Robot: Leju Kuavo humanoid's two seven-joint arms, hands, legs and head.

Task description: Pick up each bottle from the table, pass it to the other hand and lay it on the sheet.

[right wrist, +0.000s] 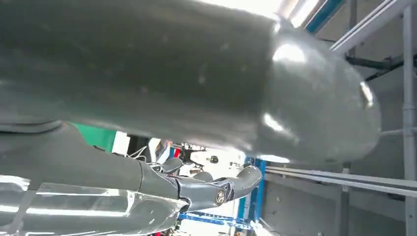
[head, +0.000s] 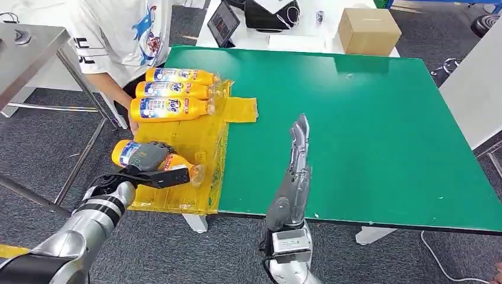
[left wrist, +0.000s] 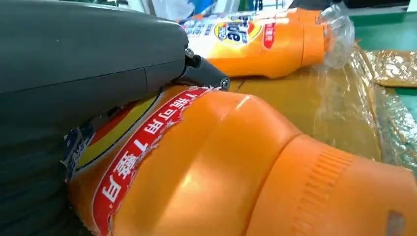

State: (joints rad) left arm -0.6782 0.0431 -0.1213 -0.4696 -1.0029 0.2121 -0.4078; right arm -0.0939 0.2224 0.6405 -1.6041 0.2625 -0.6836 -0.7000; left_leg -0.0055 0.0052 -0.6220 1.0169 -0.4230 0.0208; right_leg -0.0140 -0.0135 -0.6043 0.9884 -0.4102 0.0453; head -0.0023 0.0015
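Left hand [head: 147, 158] grasps bottle [head: 155, 160] over sheet [head: 204, 139]; right hand [head: 298, 155] empty, fingers straight. Lower bottle flat beside row, then release.

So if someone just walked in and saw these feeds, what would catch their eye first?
Probably the left hand gripping an orange detergent bottle over the yellow sheet at the green table's left edge. Next, the three matching bottles lying in a row on the sheet's far end, and the right hand open above the table.
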